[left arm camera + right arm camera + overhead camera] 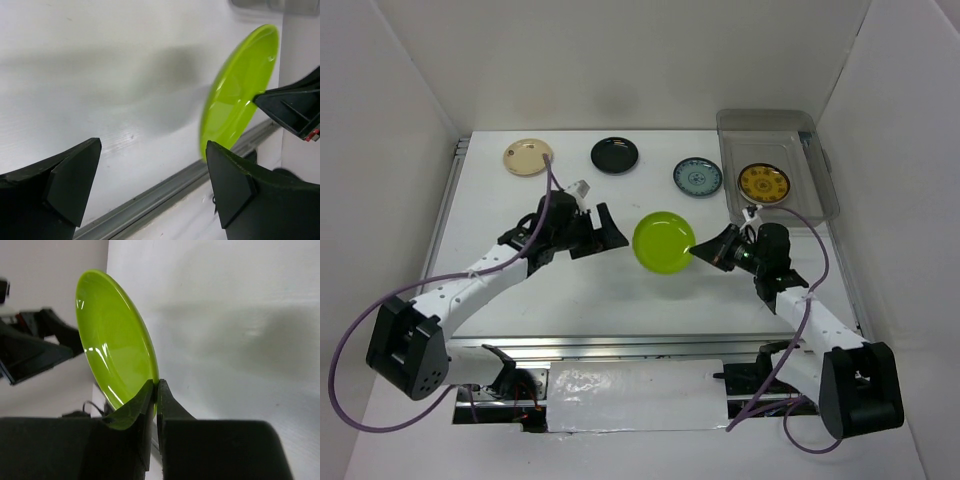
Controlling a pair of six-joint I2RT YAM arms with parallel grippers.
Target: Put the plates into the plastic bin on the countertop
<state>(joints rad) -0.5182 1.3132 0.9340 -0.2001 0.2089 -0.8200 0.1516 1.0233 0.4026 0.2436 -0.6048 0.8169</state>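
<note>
Holding the lime green plate (663, 243) over the middle of the countertop (620, 300), the right gripper (700, 249) pinches its rim; the left gripper (611, 229) gapes open at its 9 o'clock; one amber plate (763, 184) sits in the plastic bin (826, 190) at 1 o'clock; the cream plate (527, 157), black plate (614, 154) and blue plate (697, 177) wait outside.

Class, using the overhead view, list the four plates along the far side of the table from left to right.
cream plate → black plate → blue patterned plate → amber plate, which lies in the clear bin
</note>
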